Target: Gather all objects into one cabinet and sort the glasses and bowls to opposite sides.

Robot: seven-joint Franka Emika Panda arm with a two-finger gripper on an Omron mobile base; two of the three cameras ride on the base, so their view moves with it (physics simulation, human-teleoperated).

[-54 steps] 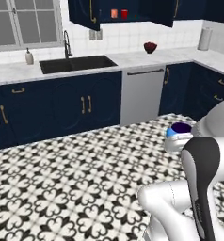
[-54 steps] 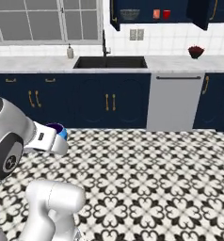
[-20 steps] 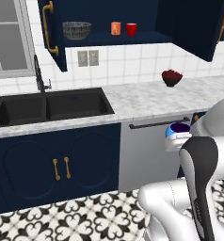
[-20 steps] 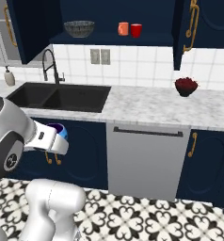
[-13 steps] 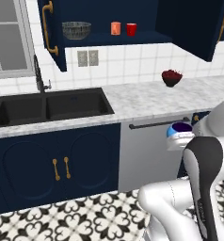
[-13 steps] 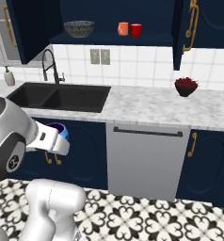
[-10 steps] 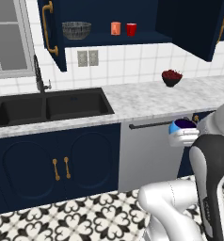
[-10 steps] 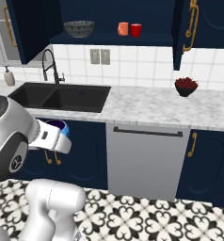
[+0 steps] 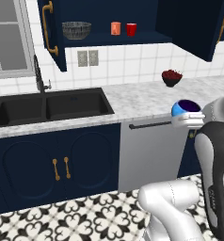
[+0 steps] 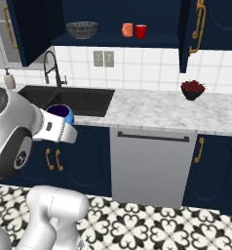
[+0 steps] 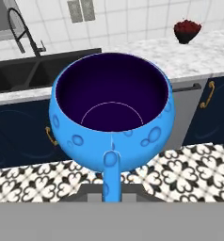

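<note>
Jaws partly in view on both sides of the blue bowl's handle, apparently gripping it. Marble bench (image 9: 132, 101) carries the sink (image 9: 50, 106); the open cabinet (image 10: 113, 40) hangs above the sink.

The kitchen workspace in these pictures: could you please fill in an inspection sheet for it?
Surface: marble counter with a black sink set in it.
Job's things: mesh bowl, orange cup and red cup on the shelf of the open wall cabinet; blue bowl held upright, empty.
Clutter: dark bowl of red fruit on the counter.
Grippers: gripper shut on the blue bowl, its fingers seen on both sides of the bowl's blue handle.
Cables: nothing seen.
Surroundings: faucet, dishwasher, patterned floor.
</note>
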